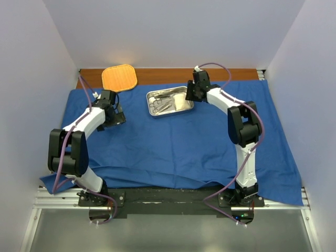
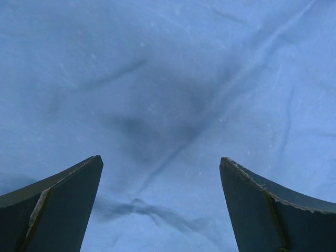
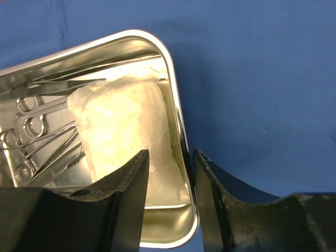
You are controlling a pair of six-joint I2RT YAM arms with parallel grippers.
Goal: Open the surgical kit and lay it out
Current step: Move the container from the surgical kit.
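Steel tray [image 3: 105, 48], shiny, rectangular; white, seemingly soft gauze pack [image 3: 121, 126]

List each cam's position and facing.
Top external: above and behind the bases, looking down on the large blue cloth wrap, shiny rectangular steel tray, orange rounded-square mat; left arm and right arm whole.
Left wrist: on left arm, facing bare cloth; left gripper shows.
Right wrist: on right arm, facing the tray, white gauze pack and slim metal instruments inside; right gripper straddles its wall.
Shared: top and right wrist show the tray.
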